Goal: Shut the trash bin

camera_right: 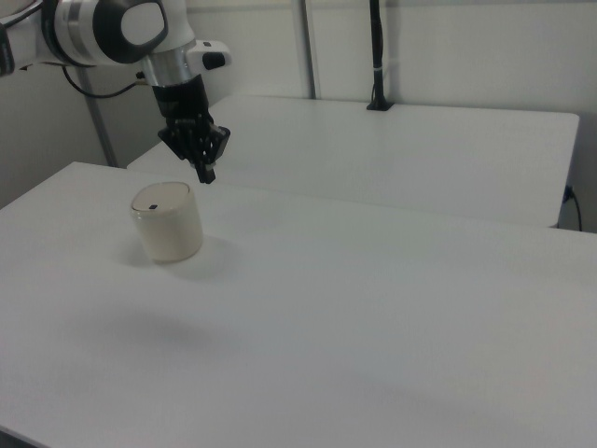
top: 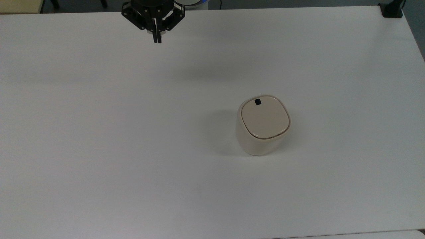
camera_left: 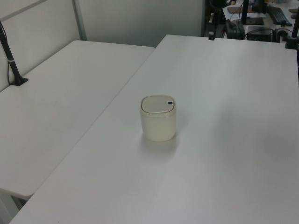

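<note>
Cream trash bin point(top: 264, 127) upright, lid flat.

Bin point(top: 264, 127): cream-beige, with a small black square mark point(top: 257, 102) on the lid. Gripper point(top: 156, 40): black. Table point(top: 99, 132): plain white. Arm point(camera_right: 121, 33): white and grey.

We are seeing the trash bin point(camera_right: 167, 222) standing upright on the white bench point(camera_right: 354, 317) toward the right view's left, its flat lid lying down with the small black mark showing on top. The gripper point(camera_right: 204, 175) is hanging above and just to the right view's right of the bin, apart from it, its dark fingers point(camera_right: 202, 169) pointing down and pressed together.
</note>
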Action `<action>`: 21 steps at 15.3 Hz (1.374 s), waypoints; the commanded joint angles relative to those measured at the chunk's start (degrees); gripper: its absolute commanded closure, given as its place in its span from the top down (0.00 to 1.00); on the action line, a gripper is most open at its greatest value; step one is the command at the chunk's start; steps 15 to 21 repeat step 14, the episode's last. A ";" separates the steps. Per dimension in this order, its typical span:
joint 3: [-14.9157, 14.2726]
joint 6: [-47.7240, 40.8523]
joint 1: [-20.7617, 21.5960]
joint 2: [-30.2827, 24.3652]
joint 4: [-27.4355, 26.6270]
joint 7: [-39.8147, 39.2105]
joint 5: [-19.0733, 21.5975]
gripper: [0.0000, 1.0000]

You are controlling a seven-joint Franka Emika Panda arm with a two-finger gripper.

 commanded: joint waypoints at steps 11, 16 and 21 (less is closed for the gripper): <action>0.11 -2.28 0.36 -1.41 -1.83 -0.25 -0.44 1.00; 0.11 -2.37 0.45 -1.49 -1.74 0.10 -0.44 1.00; 0.11 -2.37 0.45 -1.49 -1.74 0.10 -0.44 1.00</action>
